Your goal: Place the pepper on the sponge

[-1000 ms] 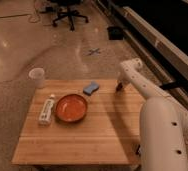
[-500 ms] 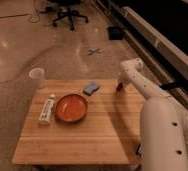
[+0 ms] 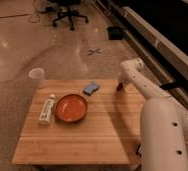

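A pale speckled floor (image 3: 17, 45) fills the far and left part of the view, with a dark wall running along the right. The white arm (image 3: 157, 115) rises from the lower right corner, thick at its base, and reaches back and to the left over the table's far right part. The wooden table (image 3: 102, 135) sits low in the middle of the view. An office chair (image 3: 69, 12) stands on the floor well behind it. On the table, left of centre, sits a round orange-red bowl (image 3: 71, 107). A white tube (image 3: 46, 111) lies just beside the bowl's left side. A white cup (image 3: 37, 77) stands at the table's far left corner. The blue sponge (image 3: 91, 88) lies behind the bowl, near the far edge, apart from the bowl's rim. The gripper (image 3: 120, 84) points down near the far right edge, right of the sponge, clenched on the pepper (image 3: 119, 88), a small dark red shape at its tip, close above the wood.
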{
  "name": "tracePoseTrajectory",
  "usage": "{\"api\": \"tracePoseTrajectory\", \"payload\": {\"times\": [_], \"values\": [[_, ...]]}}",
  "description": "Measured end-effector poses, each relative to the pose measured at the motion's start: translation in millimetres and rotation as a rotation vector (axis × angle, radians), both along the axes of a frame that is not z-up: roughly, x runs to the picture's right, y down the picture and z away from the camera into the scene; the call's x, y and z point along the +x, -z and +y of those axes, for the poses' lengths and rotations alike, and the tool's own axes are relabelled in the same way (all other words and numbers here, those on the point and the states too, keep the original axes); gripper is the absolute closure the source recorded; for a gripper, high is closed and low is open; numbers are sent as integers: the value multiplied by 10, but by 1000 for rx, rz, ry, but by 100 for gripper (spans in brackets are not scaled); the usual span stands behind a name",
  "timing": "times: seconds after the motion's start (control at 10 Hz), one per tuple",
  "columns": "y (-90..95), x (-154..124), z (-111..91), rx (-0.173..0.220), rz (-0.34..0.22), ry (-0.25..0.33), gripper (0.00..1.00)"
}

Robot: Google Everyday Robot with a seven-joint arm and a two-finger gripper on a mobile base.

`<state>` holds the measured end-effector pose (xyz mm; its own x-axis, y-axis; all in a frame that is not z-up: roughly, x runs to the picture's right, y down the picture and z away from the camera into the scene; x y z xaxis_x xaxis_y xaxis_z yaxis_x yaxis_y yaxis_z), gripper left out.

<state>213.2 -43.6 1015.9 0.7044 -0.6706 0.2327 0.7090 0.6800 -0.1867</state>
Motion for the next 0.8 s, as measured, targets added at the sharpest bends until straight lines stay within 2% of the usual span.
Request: {"api": "tracePoseTrajectory", "payload": {"times": [0.2,0.5,0.8], "values": [[55,-40,-30,13,-15,10,93],[374,-51,-145,39,-55,30,93],[606,-262,-125,55,-125,68,93]]}}
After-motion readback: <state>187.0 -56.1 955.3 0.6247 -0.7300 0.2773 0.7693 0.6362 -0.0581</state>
